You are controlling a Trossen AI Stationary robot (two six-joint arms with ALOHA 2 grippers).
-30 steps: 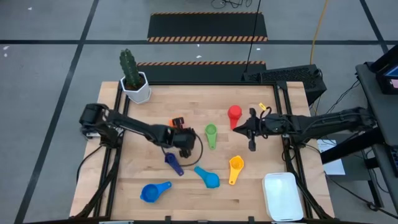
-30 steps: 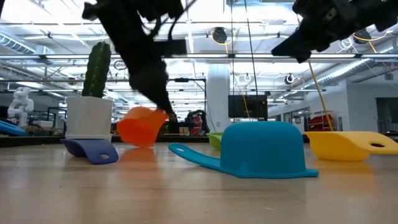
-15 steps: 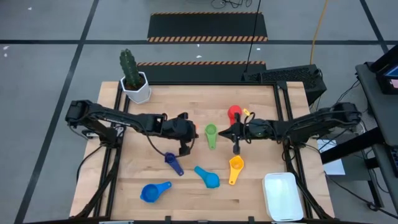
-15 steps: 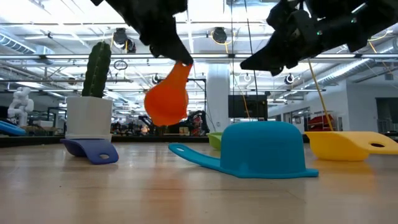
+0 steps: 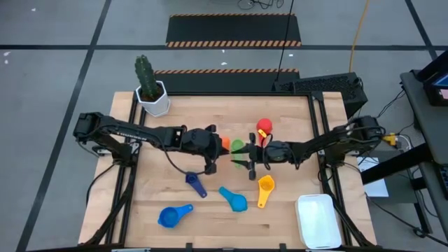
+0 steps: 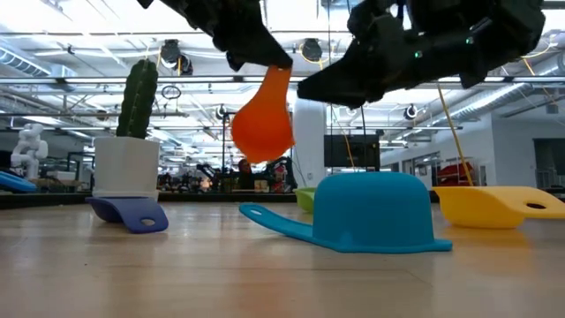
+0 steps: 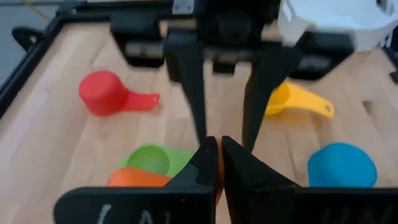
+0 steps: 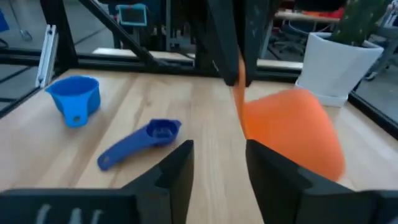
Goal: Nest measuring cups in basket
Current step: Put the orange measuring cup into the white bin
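While the left hand [image 5: 225,145] pinches the orange cup [image 6: 263,119] aloft, the right hand [image 5: 241,155] seemingly gapes beside it.

No text, label, brand, number or sign can be read in any view. The left gripper's [image 7: 214,163] wrist housing carries pale marks along its front edge, and the right gripper's [image 8: 217,163] housing carries similar ones, but both are too blurred to make out as letters. The measuring cups [image 5: 237,201] and the basket [image 5: 318,220] show no readable markings.
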